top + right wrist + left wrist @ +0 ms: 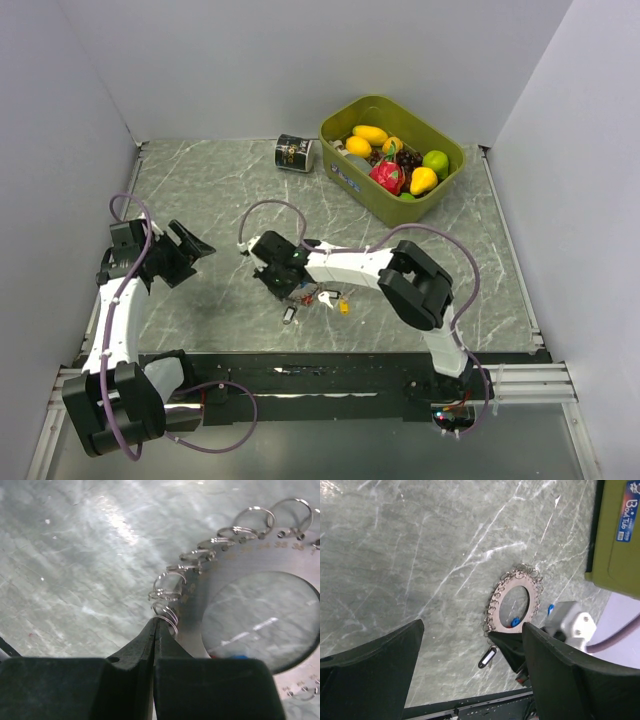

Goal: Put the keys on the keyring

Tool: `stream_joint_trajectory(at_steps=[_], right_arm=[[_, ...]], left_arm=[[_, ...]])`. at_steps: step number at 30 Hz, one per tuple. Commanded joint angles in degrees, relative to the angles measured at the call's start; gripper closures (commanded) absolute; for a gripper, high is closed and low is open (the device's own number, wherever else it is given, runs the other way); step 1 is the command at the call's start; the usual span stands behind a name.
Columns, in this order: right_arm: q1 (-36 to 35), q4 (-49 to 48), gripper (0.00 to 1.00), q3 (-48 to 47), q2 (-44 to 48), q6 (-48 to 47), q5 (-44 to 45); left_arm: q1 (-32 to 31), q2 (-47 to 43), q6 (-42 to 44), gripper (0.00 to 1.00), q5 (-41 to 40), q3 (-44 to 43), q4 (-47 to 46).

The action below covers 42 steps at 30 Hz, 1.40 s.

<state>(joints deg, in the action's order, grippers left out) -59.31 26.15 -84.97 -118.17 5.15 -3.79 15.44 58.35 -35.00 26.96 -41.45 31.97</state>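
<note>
The keyring is a flat silvery disc with a hollow centre and several small split rings round its rim, lying on the marble table. My right gripper is shut, its tips pinched at one small split ring on the keyring's rim. In the top view that gripper covers most of the ring. Loose keys lie beside it: a dark-tagged one, a yellow one and a blue one seen through the hole. Off to the left and apart from everything, my left gripper is open and holds nothing.
A green bin of toy fruit stands at the back right, its wall showing in the left wrist view. A black can lies on its side left of the bin. A black rail runs along the table's near edge.
</note>
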Motion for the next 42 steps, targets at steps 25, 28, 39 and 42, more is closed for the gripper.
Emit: stream_joint_trajectory(at_steps=[25,28,39,42], right_arm=[[8.77,-15.69,0.55,11.67,9.89,5.66,-24.15],[8.95,-15.08,0.55,10.44,8.22,6.36,-23.98],[11.14,-17.1,0.56,12.9,9.8,8.21,-23.02],[11.67,-17.1,0.56,14.04,10.68,8.13,-22.66]], left_arm=[[-22.38,3.79,-12.1,0.26,-0.06,9.01,-17.19],[-24.49,5.63,-12.63,0.34,-1.38,9.81,-19.04],[-32.49,14.42,-12.19,0.55,-8.24,9.64,-23.25],[-33.9,16.79,-12.54,0.59,-8.68,9.99,-25.45]])
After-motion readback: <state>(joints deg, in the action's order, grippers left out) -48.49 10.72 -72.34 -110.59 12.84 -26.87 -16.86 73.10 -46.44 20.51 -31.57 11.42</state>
